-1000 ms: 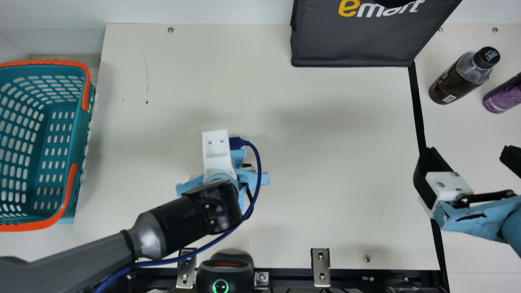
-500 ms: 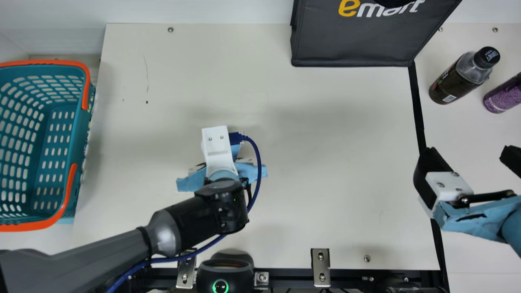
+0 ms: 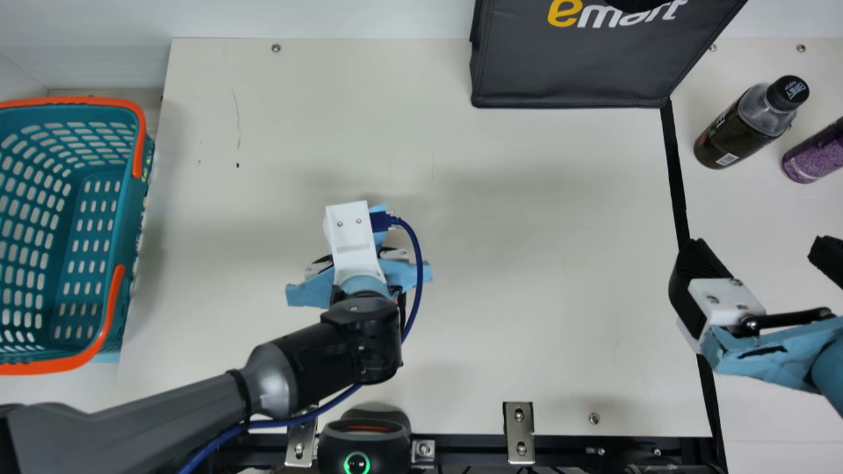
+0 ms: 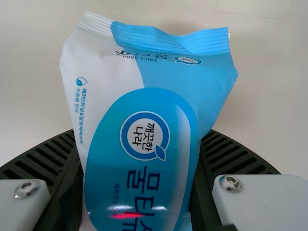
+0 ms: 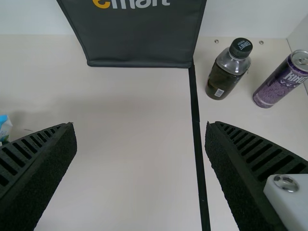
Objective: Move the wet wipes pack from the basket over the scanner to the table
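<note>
we have our left claw (image 3: 309,289) over the table (image 3: 527,263), between the basket (image 3: 126,217) and our right claw (image 3: 756,247), pinching the wipes pack (image 4: 144,130) by its two sides, with a red streak of light across its printed front; whether the pack touches the table, we cannot tell. our right claw is spread wide with nothing between its fingers, and near us the scanner (image 3: 365,438) sits at the table's edge, its ring lit green. beyond our right claw we see a bottle (image 3: 737,131) beside a purple can (image 3: 816,153), both near the dark bag (image 3: 566,66).
</note>
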